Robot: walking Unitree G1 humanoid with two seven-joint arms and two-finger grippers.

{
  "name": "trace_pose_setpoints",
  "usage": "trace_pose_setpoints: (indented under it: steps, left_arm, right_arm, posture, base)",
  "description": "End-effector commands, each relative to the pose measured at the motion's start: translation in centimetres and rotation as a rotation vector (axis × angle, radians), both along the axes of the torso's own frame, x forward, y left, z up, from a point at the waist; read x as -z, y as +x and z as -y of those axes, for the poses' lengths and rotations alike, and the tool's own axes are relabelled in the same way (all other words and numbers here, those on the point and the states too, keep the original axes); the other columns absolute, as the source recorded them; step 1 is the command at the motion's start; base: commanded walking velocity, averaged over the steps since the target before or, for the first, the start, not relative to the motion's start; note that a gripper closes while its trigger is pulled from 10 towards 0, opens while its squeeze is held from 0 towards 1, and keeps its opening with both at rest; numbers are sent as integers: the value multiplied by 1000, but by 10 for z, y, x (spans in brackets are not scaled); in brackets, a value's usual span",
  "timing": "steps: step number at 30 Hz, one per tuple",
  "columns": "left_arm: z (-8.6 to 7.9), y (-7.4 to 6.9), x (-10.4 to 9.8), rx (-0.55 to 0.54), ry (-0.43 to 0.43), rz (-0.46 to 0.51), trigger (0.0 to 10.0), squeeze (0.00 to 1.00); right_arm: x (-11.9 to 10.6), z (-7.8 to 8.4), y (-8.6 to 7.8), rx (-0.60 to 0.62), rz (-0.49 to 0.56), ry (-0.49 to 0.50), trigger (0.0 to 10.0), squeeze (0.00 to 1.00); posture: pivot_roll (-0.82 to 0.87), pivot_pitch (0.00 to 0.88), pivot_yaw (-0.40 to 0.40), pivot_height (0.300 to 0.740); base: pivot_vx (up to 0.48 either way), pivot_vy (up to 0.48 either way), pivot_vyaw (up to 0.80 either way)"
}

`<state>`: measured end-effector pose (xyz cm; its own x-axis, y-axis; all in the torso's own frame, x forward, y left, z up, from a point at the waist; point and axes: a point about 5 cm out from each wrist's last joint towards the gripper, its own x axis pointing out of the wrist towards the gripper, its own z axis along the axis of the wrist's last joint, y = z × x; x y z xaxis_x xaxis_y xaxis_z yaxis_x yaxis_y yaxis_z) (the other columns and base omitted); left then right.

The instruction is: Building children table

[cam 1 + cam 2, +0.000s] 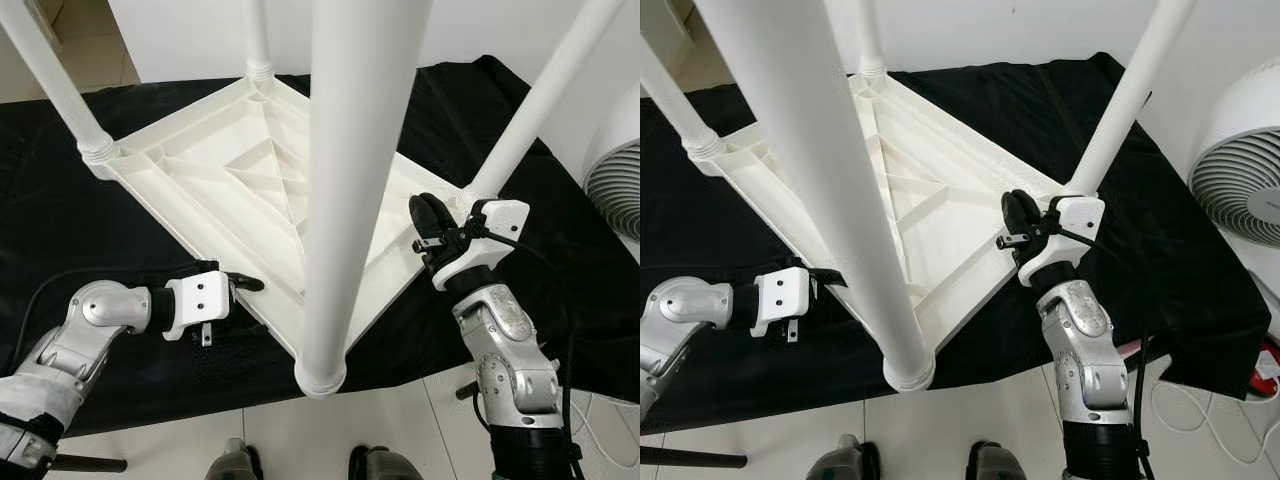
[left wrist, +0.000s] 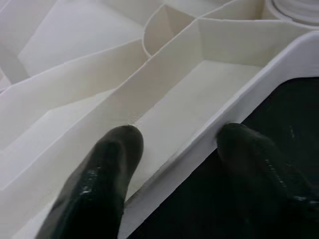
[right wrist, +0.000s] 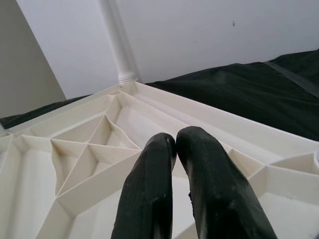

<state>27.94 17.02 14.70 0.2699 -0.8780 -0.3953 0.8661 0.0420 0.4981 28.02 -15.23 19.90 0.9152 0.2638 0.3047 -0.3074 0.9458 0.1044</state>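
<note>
A white plastic children's table (image 1: 230, 170) lies upside down on a black cloth (image 1: 90, 230), its ribbed underside facing up. Four white legs stand up from its corners: the near leg (image 1: 350, 180), the right leg (image 1: 540, 100), the left leg (image 1: 50, 70) and the far leg (image 1: 257, 40). My left gripper (image 1: 245, 283) is open at the table's near-left rim. In the left wrist view the rim (image 2: 234, 114) runs between its two fingers, one inside, one over the cloth. My right gripper (image 1: 428, 215) is shut, fingers together, above the tabletop beside the right leg's base.
A white fan (image 1: 615, 185) stands on the floor at the right, with a cable (image 1: 1200, 400) near it. The cloth-covered platform ends close in front of my feet (image 1: 235, 462). A white wall is behind.
</note>
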Motion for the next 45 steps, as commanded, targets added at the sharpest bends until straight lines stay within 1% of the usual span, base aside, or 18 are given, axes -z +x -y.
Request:
trace_pose_setpoints:
  steps: [1,5,6,17,20,23,28,30,31,32,35,37,40,41,42,43,44,45]
  left_arm:
    - [-3,-11,19,72,74,-144,0,0]
    - [-4,-12,20,82,81,-156,78,0]
    - [-3,-12,20,86,81,-158,1529,0]
    - [-2,-8,22,61,61,-157,1686,0]
    - [-3,-2,20,10,27,-150,1961,0]
    - [-2,4,18,-26,-7,-143,1608,0]
    - [-1,16,11,-104,-76,-125,2039,0]
    - [-4,27,6,-171,-113,-99,2392,0]
    - [-4,27,6,-171,-113,-99,2392,0]
    - [-6,31,5,-197,-118,-81,1294,0]
    - [-9,37,3,-229,-125,-62,1412,0]
    - [-11,42,1,-250,-130,-56,431,0]
    - [-12,43,1,-258,-132,-55,431,0]
    - [-12,44,0,-257,-135,-51,2824,0]
    - [-12,43,-2,-247,-138,-43,7647,0]
    - [-12,43,-2,-247,-138,-43,7647,0]
    - [-11,41,-4,-230,-145,-37,10000,0]
    - [-11,38,-6,-218,-148,-35,10000,0]
  right_arm:
    - [0,-1,-3,4,3,-5,10000,0]
    - [1,-1,-5,8,0,-2,10000,0]
    - [2,-1,-5,8,0,-1,10000,0]
    - [1,0,-4,22,2,1,10000,0]
    - [-1,2,-3,40,6,4,10000,0]
    - [-1,3,-3,46,7,5,10000,0]
    - [-2,2,-2,52,8,7,10000,0]
    - [-2,2,-2,54,8,9,10000,0]
    - [-2,2,-2,54,8,9,10000,0]
    - [-2,2,-1,55,9,11,10000,0]
    - [-3,2,-1,59,11,12,10000,0]
    - [-3,2,0,65,12,11,10000,0]
    - [-3,2,0,68,13,11,10000,0]
    - [-4,2,0,73,14,10,10000,0]
    - [-4,3,0,79,15,8,10000,0]
    - [-4,3,0,79,15,8,10000,0]
    - [-3,3,0,86,14,7,10000,0]
    - [-2,5,0,98,10,3,10000,0]
  posture:
    - [-33,166,66,740]
    - [-33,166,73,740]
    - [-34,165,74,740]
    - [-36,170,72,740]
    - [-36,173,69,740]
    - [-34,176,67,740]
    - [-33,178,67,740]
    - [-35,179,64,740]
    - [-35,179,64,740]
    - [-35,179,64,740]
    - [-35,179,64,740]
    - [-35,179,64,740]
    - [-35,179,64,740]
    - [-41,177,65,740]
    - [-41,177,65,740]
    - [-41,177,65,740]
    - [-41,177,65,740]
    - [-41,177,65,740]
  base:
    - [0,0,0]
    - [0,0,0]
    - [0,0,0]
    - [0,0,0]
    - [0,0,0]
    - [0,0,0]
    - [0,0,0]
    - [0,0,0]
    - [0,0,0]
    - [0,0,0]
    - [0,0,0]
    - [0,0,0]
    - [0,0,0]
    - [0,0,0]
    - [0,0,0]
    - [0,0,0]
    - [0,0,0]
    - [0,0,0]
